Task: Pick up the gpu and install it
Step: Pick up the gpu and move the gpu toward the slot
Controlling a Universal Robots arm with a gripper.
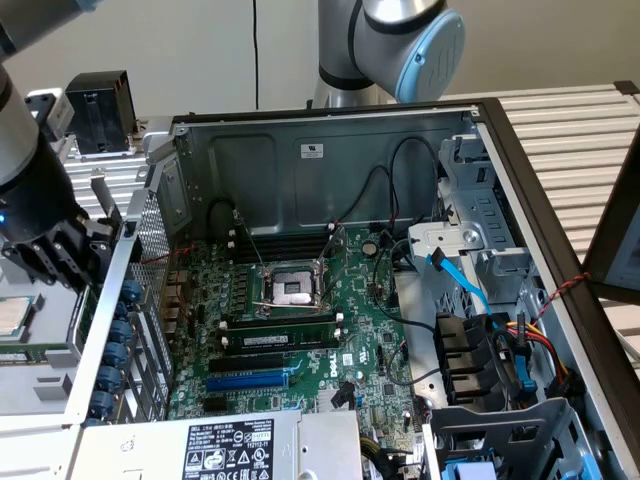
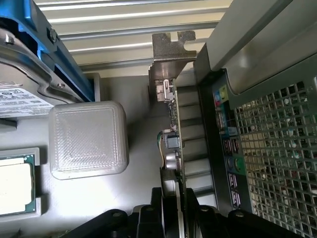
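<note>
- The gripper [image 1: 62, 250] hangs outside the open computer case [image 1: 330, 130], off the case's rear wall at the exterior view's left, over the table [image 1: 575, 130].
- In the wrist view the gripper's black fingers [image 2: 148, 218] are pressed in on either side of the gpu [image 2: 173, 134], pinching the card by its lower part.
- The gpu is seen edge-on there: a thin green board with small parts along it, and its silver end bracket [image 2: 167, 54] at the end away from the fingers.
- The card stands just beside the case's rear panel, apart from it by a narrow gap, with the coloured ports [image 2: 225, 144] and the perforated metal grille [image 2: 277, 163] alongside.
- I cannot tell whether the card is resting on anything beneath it or hanging free.
- On the other side of the gpu, on a grey surface, sits a white ribbed square block [image 2: 89, 139], and beyond that a loose processor chip [image 2: 15, 183] in a grey holder.
- Inside the case the green motherboard [image 1: 300, 350] lies flat, its processor socket [image 1: 292, 288] open in the middle and a blue expansion slot [image 1: 248, 381] nearer the power supply [image 1: 225, 450].
- Blue, red and yellow cables [image 1: 500, 340] run through the drive bays at the exterior view's right.
- A black box [image 1: 100, 110] sits on the table beyond the case's rear corner.
</note>
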